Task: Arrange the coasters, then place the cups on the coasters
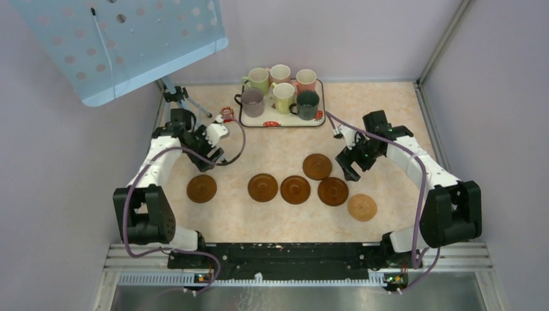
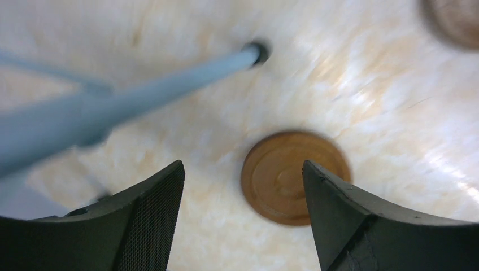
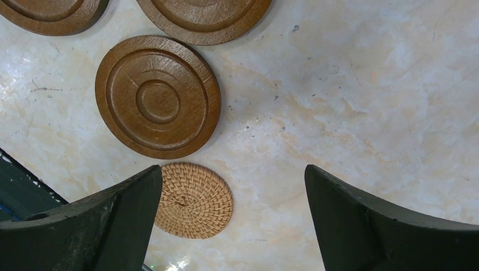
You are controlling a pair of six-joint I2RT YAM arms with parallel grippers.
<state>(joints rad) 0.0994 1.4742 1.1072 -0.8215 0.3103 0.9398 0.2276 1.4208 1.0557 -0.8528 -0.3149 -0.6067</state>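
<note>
Five brown ringed coasters lie on the table: one at the left [image 1: 202, 188], three in a row [image 1: 263, 187] [image 1: 295, 190] [image 1: 333, 191], and one behind them [image 1: 317, 166]. A lighter woven coaster [image 1: 362, 207] lies at the right end. The cups [image 1: 283, 96] stand together on the white tray [image 1: 285, 123] at the back. My left gripper [image 1: 215, 154] hovers open above the left coaster [image 2: 282, 178], which lies flat below its fingers in a blurred wrist view. My right gripper [image 1: 349, 167] is open and holds nothing; below it are a ringed coaster [image 3: 158, 96] and the woven coaster [image 3: 195, 200].
A small tripod [image 1: 178, 97] stands at the back left under a blue perforated panel [image 1: 129, 39]; one grey tripod leg [image 2: 141, 90] crosses the left wrist view. A small red-and-white object [image 1: 226, 115] sits left of the tray. Walls enclose the table on three sides.
</note>
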